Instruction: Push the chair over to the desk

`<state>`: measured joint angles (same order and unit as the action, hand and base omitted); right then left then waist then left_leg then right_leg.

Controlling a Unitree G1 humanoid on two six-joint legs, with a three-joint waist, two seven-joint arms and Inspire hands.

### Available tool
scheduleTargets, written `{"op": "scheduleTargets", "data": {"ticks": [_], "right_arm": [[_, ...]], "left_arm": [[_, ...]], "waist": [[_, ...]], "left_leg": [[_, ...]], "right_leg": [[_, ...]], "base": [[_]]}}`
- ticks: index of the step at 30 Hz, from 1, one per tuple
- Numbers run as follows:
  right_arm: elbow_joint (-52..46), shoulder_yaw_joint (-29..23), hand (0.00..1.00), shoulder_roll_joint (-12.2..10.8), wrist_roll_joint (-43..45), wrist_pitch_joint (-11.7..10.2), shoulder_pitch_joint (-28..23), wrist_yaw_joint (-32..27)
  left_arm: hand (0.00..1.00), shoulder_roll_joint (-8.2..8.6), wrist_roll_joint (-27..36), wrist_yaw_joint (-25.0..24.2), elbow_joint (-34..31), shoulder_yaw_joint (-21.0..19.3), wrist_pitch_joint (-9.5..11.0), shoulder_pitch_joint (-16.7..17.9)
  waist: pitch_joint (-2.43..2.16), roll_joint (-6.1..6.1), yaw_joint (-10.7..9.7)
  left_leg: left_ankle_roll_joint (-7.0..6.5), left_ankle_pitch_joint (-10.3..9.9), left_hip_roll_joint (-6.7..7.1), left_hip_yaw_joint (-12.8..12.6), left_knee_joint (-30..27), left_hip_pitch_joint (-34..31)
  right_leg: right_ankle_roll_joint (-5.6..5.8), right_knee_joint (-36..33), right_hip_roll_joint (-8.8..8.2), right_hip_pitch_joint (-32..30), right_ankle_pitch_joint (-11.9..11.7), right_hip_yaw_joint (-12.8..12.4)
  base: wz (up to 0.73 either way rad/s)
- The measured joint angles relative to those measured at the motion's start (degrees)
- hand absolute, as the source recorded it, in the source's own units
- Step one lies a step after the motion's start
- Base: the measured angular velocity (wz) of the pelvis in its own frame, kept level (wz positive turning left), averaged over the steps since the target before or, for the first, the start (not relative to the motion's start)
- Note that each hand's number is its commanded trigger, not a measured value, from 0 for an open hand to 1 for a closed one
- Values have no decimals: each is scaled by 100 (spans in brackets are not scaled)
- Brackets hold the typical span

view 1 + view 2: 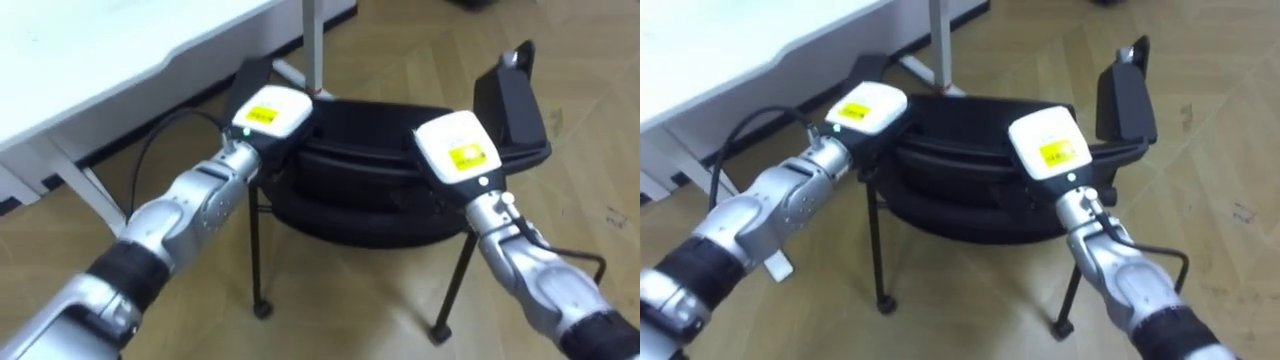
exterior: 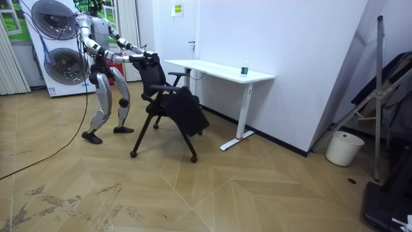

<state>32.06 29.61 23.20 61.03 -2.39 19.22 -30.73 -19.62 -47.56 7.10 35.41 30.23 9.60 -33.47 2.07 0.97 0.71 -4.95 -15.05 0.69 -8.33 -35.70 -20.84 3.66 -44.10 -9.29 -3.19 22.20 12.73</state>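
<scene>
A black chair [image 1: 365, 180] on thin legs with small castors stands before me, its backrest top nearest to me and its seat toward the white desk [image 1: 110, 50]. My left hand [image 1: 268, 115] rests on the left end of the backrest top, and my right hand [image 1: 458, 148] on the right end. A raised black armrest [image 1: 510, 95] sticks up just past my right hand. In the room view I stand behind the chair [image 2: 170, 106] with both arms stretched forward onto its back, and the desk [image 2: 222, 69] is right beyond it.
The desk's white leg [image 1: 313, 45] and foot stand close behind the chair. In the room view, two large round fans [image 2: 58, 45] are behind me, a white bucket [image 2: 339, 148] and a folded ladder [image 2: 380, 84] stand at the room view's right. The floor is wooden parquet.
</scene>
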Motion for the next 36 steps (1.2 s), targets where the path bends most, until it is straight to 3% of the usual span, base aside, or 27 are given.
{"op": "scheduleTargets", "data": {"ticks": [3, 5, 6, 7, 8, 9, 10, 11, 12, 13, 14, 15, 16, 17, 18, 19, 21, 25, 27, 29, 33, 35, 36], "right_arm": [[89, 51, 100, -188, 42, 116, 134, -31], [158, 59, 100, -315, 98, 130, 181, -31], [267, 79, 100, -429, 150, 131, 237, -29], [334, 163, 100, -538, 166, 175, 300, -30], [351, 242, 100, -570, 167, 215, 354, -29], [338, 370, 100, -591, 171, 271, 463, -17], [332, 488, 100, -600, 170, 331, 560, -7], [345, 524, 100, -601, 170, 332, 627, -4], [431, 590, 100, -598, 170, 318, 830, 46], [555, 676, 100, -590, 171, 277, 1010, 98], [571, 667, 100, -570, 179, 242, 1024, 133], [575, 641, 100, -437, 146, 145, 963, 151], [534, 624, 100, -310, 26, 45, 873, 164], [513, 624, 100, -288, -5, 31, 858, 176], [440, 614, 100, -271, -12, 20, 858, 256], [320, 603, 100, -238, -12, 39, 858, 349], [217, 601, 100, -203, 5, 58, 866, 457], [75, 585, 100, -81, 9, 18, 882, 773], [28, 586, 100, -84, 5, -15, 883, 797], [87, 590, 100, -153, -10, -31, 853, 912], [90, 490, 100, -119, -26, -187, 541, 884], [83, 449, 100, -110, -2, -227, 473, 866], [81, 435, 100, -119, 2, -242, 466, 855]], "left_arm": [[100, -35, -223, 20, -8, -298, 103, 48], [100, -90, -296, 61, -9, -395, 161, 114], [100, -134, -373, 131, -41, -512, 200, 235], [100, -242, -383, 203, -65, -556, 254, 304], [100, -296, -378, 231, -65, -598, 296, 339], [100, -334, -378, 267, -52, -715, 347, 399], [100, -350, -375, 334, -37, -784, 348, 428], [100, -350, -367, 356, -28, -823, 347, 426], [100, -341, -349, 390, 5, -932, 339, 433], [100, -277, -315, 394, 48, -995, 279, 438], [100, -193, -318, 379, 59, -996, 212, 443], [100, -52, -340, 348, 60, -932, 129, 450], [100, -17, -350, 346, 19, -815, 102, 461], [100, -4, -386, 342, -51, -812, 54, 490], [100, 3, -406, 314, -196, -831, -67, 554], [100, 2, -417, 261, -309, -869, -132, 578], [100, 13, -396, 262, -330, -877, -175, 602], [100, 64, -383, 272, -376, -892, -230, 686], [100, 78, -375, 283, -389, -893, -343, 699], [100, 54, -386, 220, -384, -877, -377, 719], [100, 110, -445, 217, -346, -690, -385, 830], [100, 127, -445, 200, -339, -675, -382, 851], [100, 127, -444, 198, -338, -676, -383, 849]], "waist": [[-6, -44, 204], [-5, -71, 402], [41, -182, 446], [48, -199, 470], [47, -198, 499], [33, -186, 481], [35, -199, 417], [34, -195, 405], [30, -175, 400], [12, -96, 385], [8, -67, 387], [8, -59, 289], [12, -39, 254], [12, -30, 264], [6, -24, 307], [0, -31, 322], [-14, -11, 436], [-17, -14, 475], [-13, 15, 482], [-22, 72, 328], [-24, 75, 36], [-22, 70, -86], [-22, 69, -118]], "left_leg": [[154, 39, 24, 569, 52, -99], [232, 84, 103, 1090, 159, -17], [301, 125, 102, 1478, 294, 96], [341, 229, 108, 1860, 573, 229], [375, 335, 112, 1999, 773, 301], [495, 559, 122, 2316, 1142, 417], [598, 757, 159, 2731, 1420, 490], [665, 826, 210, 3041, 1529, 512], [770, 881, 327, 3624, 1605, 503], [848, 807, 552, 3793, 1488, 398], [841, 743, 597, 3668, 1382, 382], [779, 745, 569, 3423, 1231, 384], [759, 768, 422, 3025, 1214, 425], [761, 770, 321, 2830, 1221, 418], [782, 784, 161, 2472, 1225, 364], [848, 854, 86, 2276, 1262, 316], [893, 967, 58, 2256, 1444, 342], [934, 1188, 29, 2242, 1773, 457], [958, 1204, 27, 2224, 1867, 541], [962, 1207, 26, 2166, 1888, 627], [962, 1206, 56, 2070, 1883, 753], [961, 1206, 82, 2054, 1772, 727], [961, 1206, 84, 2048, 1755, 708]], "right_leg": [[-147, 156, 271, 1, -278, 222], [-146, 79, 437, -55, -574, 230], [-154, 17, 590, -168, -844, 217], [-234, 154, 771, -285, -613, 76], [-295, 305, 871, -385, -441, -8], [-375, 813, 1018, -568, -350, -96], [-407, 1373, 1138, -811, -365, -373], [-454, 1587, 1164, -987, -401, -592], [-432, 1890, 1121, -1323, -612, -1156], [-276, 1864, 804, -1517, -973, -1165], [-467, 1720, 626, -1508, -1079, -780], [-577, 1657, 485, -1320, -906, -224], [-750, 1777, 500, -1086, -887, 163], [-814, 1829, 532, -1011, -870, 291], [-919, 1889, 567, -920, -815, 554], [-984, 1932, 585, -867, -779, 785], [-1054, 1941, 587, -819, -732, 967], [-1066, 2157, 611, -496, -700, 1513], [-1048, 2165, 618, -384, -628, 1581], [-1039, 2193, 620, -184, -614, 1738], [-978, 2284, 618, 161, -581, 2041], [-910, 2363, 652, 264, -537, 2007], [-928, 2362, 665, 261, -506, 1936]], "base": [[12], [17], [27], [35], [55], [85], [99], [104], [100], [105], [146], [172], [169], [132], [100], [94], [71], [74], [56], [49], [46], [49], [18]]}}
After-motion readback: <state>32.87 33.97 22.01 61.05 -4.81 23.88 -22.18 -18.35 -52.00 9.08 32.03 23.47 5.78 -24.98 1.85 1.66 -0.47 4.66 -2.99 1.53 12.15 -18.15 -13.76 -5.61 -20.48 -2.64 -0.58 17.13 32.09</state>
